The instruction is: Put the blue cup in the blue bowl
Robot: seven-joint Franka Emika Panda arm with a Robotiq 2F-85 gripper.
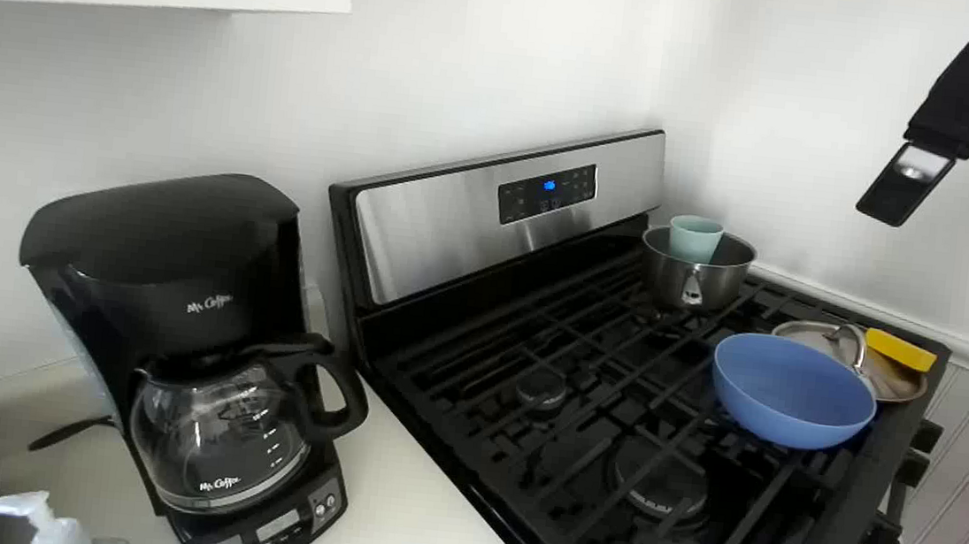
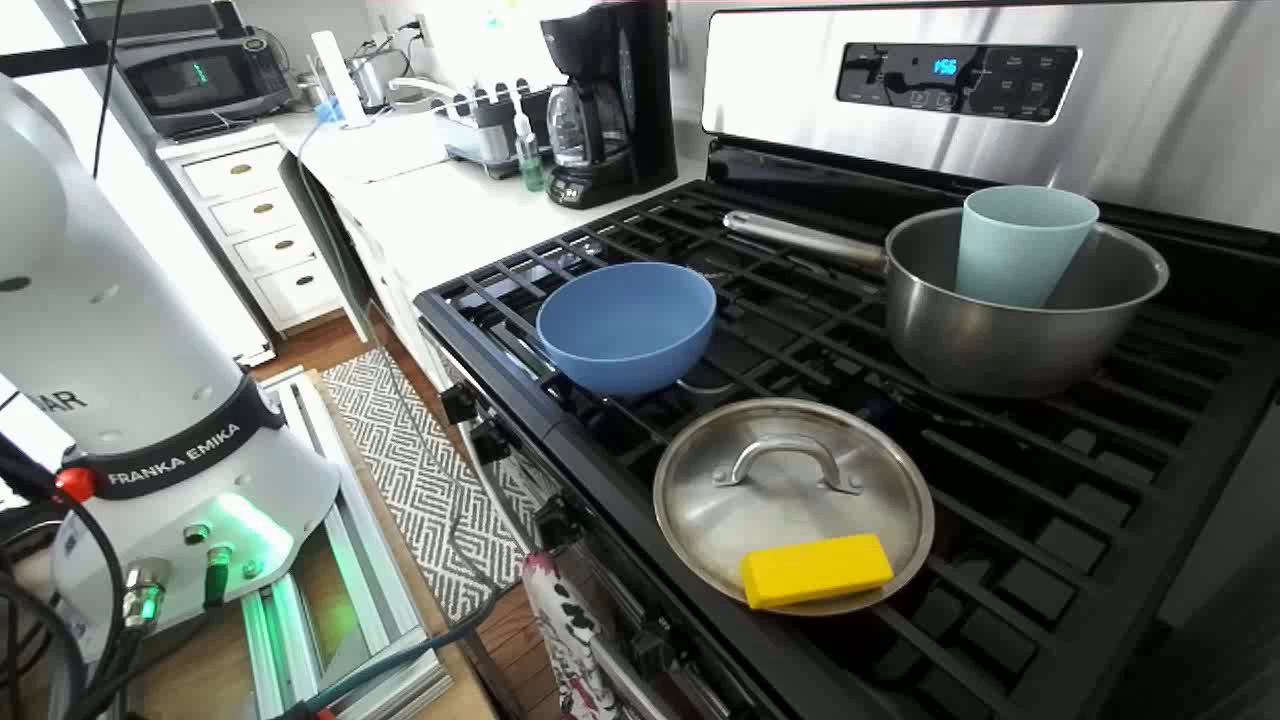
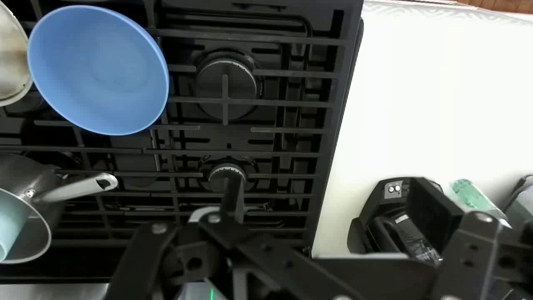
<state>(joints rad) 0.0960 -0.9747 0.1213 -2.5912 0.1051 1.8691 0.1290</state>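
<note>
In an exterior view, the blue cup [image 2: 1020, 250] was found inside a steel pot [image 2: 1000, 350] on the stove [image 2: 1120, 480], its rim raised above that of the pot. The pot's long handle [image 2: 805, 240] was pointed toward the coffee maker [image 2: 640, 100]. The blue bowl [image 2: 630, 340] was set nearer the stove's front edge, apart from the pot. A steel lid [image 2: 770, 510] was noted close to the bowl, grip upward, with a yellow block [image 2: 817, 572] laid on it. A patterned towel [image 2: 570, 640] was hung at the stove's front, and the robot's base [image 2: 195, 490] was recorded at left.

In the wrist view, the gripper [image 3: 331, 193] was observed with its fingers [image 3: 435, 212] spread wide apart, and nothing was held between them. The bowl was shown from above at upper left. The cup and pot were cut off by the left edge; both were seen well apart from the gripper. A green bottle [image 3: 474, 198] was noted just beside the coffee maker.

In an exterior view, the control panel [image 1: 548, 194] was seen lit in blue, its digits too small to be read. A glass carafe [image 1: 215, 442] was seated in the coffee maker. The lid was partly hidden by the bowl; contact between them could not be told. At upper right a dark finger of the gripper was seen; its spread could not be judged from there.
</note>
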